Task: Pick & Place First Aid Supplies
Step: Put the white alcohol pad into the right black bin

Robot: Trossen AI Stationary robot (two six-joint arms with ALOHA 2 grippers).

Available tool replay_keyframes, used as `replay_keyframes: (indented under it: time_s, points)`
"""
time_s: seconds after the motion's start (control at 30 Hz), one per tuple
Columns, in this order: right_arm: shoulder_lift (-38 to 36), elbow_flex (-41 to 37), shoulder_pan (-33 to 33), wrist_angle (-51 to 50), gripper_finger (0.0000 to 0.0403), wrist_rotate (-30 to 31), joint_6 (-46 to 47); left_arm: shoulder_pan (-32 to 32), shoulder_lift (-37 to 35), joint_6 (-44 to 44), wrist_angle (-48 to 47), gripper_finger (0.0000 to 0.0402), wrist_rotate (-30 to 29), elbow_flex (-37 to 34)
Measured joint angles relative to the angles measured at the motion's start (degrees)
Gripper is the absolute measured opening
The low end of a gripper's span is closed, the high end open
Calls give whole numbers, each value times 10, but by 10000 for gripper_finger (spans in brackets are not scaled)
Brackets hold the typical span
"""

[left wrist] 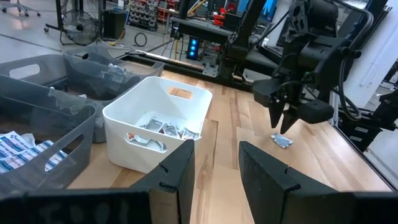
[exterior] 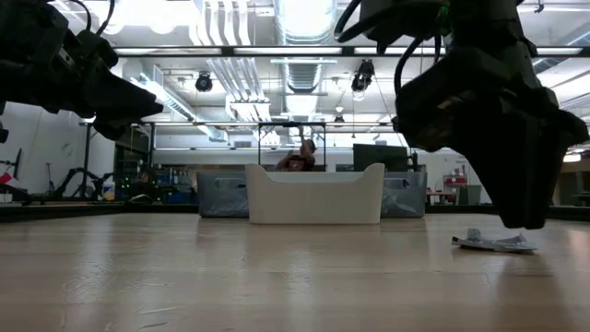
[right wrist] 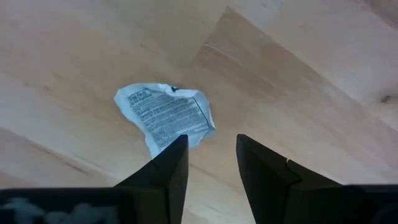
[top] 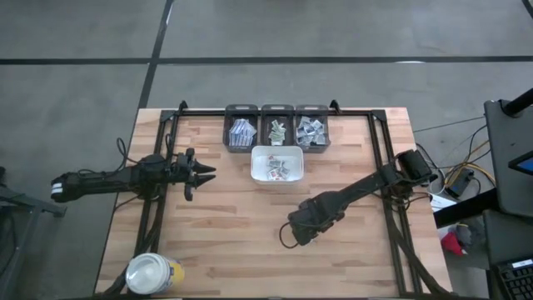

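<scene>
One small crumpled white packet with grey print (right wrist: pixel 165 118) lies flat on the bare wood, also seen in the low view (exterior: pixel 493 243) and the left wrist view (left wrist: pixel 282 140). My right gripper (right wrist: pixel 211 155) points down just above it, open. One finger stands over the packet's edge and the other beside it, and a gap to the packet shows in the low view (exterior: pixel 525 219). In the high view the right gripper (top: pixel 296 236) hides the packet. More packets lie in the white tray (top: pixel 256 158). My left gripper (top: pixel 208 172) waits open and level at the table's left.
Three dark bins (top: pixel 277 110) holding packets stand in a row behind the tray at the far edge. A round white-lidded yellow jar (top: pixel 154 273) stands at the near left corner. Bare wood lies around the packet. A person shows in the room beyond the table (exterior: pixel 302 155).
</scene>
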Motion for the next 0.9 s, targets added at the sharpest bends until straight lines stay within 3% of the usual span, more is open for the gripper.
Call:
replay_keyframes:
  time_s: [0.43,0.9]
  points:
    - [-3,-59,0,62,116,1,60,0,0,0,0,119,0,0]
    - [-2,-62,0,48,22,13,40,0,0,0,0,120,0,0]
